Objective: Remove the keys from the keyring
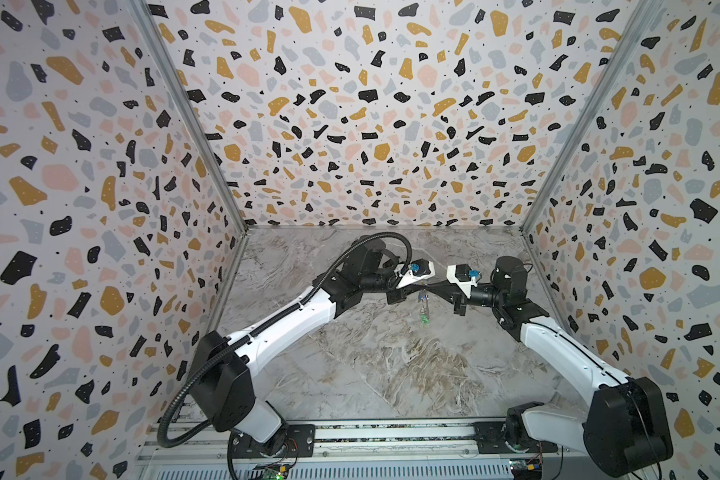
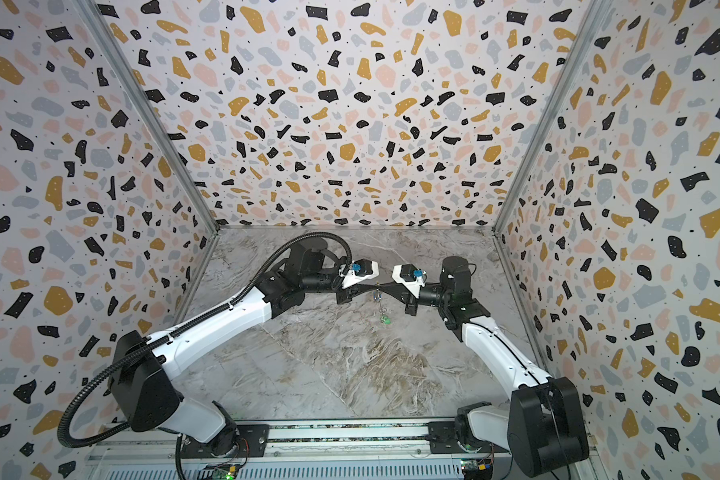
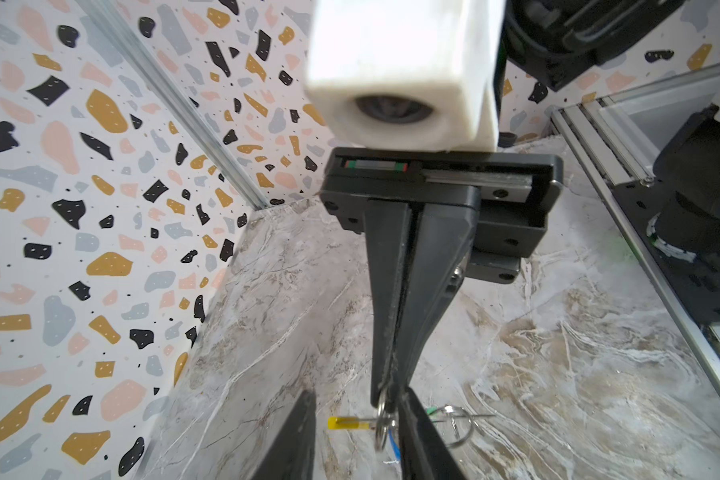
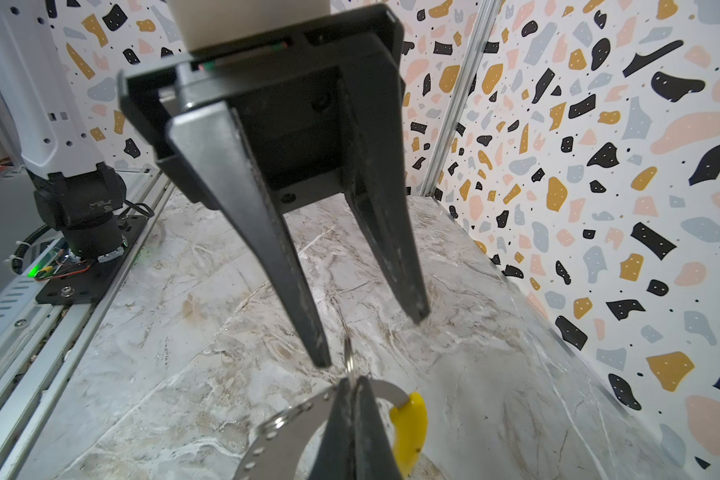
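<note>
The right gripper (image 4: 352, 388) is clamped on the keyring (image 4: 283, 424), with the yellow sleeve (image 4: 410, 419) just beside its fingers. The left gripper (image 4: 371, 340) faces it tip to tip, jaws parted. The keys (image 1: 423, 297) dangle below both grippers over the bare marble table (image 1: 391, 365), and the walls (image 1: 100, 208) stand well apart.

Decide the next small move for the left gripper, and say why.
Probably open the left gripper further and back it away from the keyring. That gripper is open and holds nothing. The right gripper is shut on the keyring, and the keys hang below, so neither looks removed yet.
</note>
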### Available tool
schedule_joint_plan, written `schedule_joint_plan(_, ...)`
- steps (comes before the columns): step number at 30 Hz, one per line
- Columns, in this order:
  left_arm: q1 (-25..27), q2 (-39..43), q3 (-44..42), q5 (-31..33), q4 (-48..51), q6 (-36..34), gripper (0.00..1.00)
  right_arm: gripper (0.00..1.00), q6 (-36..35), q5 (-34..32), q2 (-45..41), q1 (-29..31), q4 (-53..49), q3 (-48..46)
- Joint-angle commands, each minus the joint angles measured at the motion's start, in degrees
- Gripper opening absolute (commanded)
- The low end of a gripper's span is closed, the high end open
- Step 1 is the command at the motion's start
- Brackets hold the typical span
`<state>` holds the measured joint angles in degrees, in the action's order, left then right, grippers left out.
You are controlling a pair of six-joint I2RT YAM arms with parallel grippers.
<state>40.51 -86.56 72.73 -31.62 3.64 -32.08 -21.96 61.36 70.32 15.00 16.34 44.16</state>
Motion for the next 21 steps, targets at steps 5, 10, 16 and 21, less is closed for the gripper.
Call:
schedule_joint_plan(5,-2.5,6.6,-9.0,1.1,-11.5,8.2,0.37,0.0,5.5,1.9,0.5,0.0,6.5,-0.2)
schedule_joint_plan(10,-2.4,8.9,-15.9,3.0,-19.2,12.5,0.38,0.0,9.2,-1.1,-0.1,0.2,10.8,-1.3)
schedule_joint_plan(16,-1.8,8.3,-20.1,6.7,-27.9,16.7,0.39,0.0,11.7,-5.0,-1.1,1.7,14.9,-2.6)
schedule_joint_plan(21,-0.6,6.7,-20.7,7.9,-31.9,18.5,0.39,0.0,12.6,-9.6,-2.3,3.4,17.8,-4.9)
